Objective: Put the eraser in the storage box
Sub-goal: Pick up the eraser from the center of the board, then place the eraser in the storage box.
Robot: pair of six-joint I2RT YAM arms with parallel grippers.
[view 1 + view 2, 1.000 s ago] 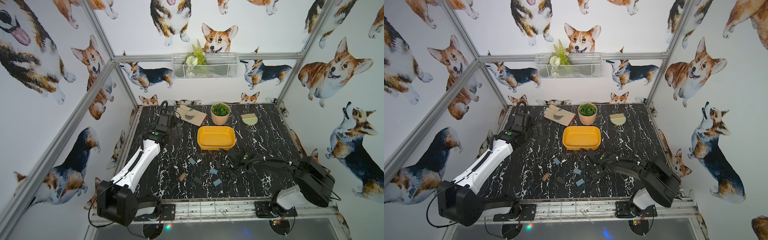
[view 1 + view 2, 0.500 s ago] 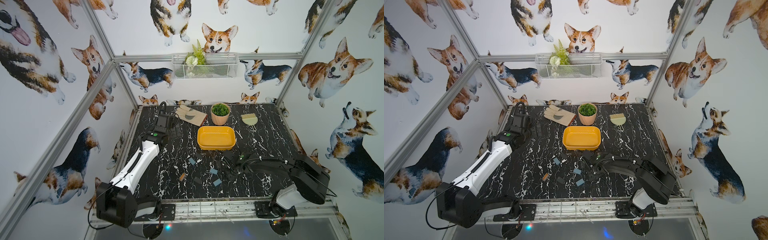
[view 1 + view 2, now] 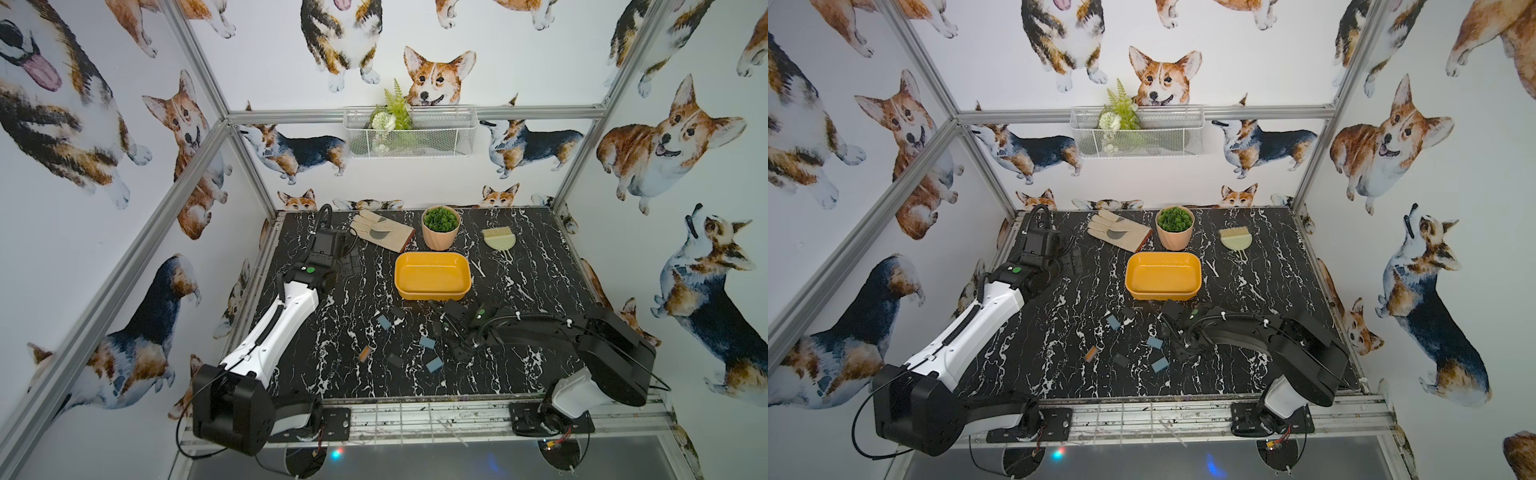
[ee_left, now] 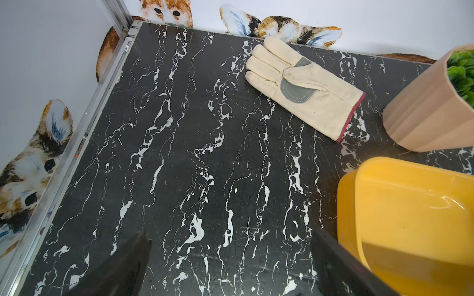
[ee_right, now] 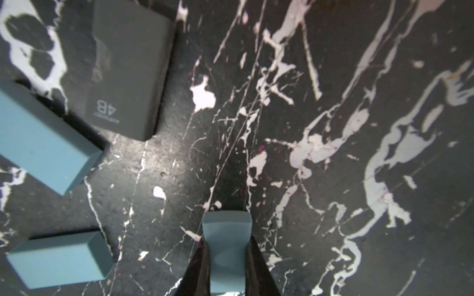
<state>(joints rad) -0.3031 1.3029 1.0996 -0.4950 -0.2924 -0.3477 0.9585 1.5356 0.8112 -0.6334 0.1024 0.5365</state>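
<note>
In the right wrist view a blue eraser stands squeezed between my right gripper's dark fingers, just above the black marble table. That gripper is shut on it. In both top views the right gripper hangs low in front of the mustard-yellow storage box, and the held eraser is hidden under it. My left gripper stands open over bare table left of the box, nothing between its fingers.
More erasers lie loose beside the right gripper: blue ones, a dark grey one marked 4B and an orange-tipped one. Behind the box are a glove, a plant pot and a brush.
The right gripper's jaws have closed on the blue eraser, and the arm has shifted slightly toward the loose erasers. The left arm has not moved.
</note>
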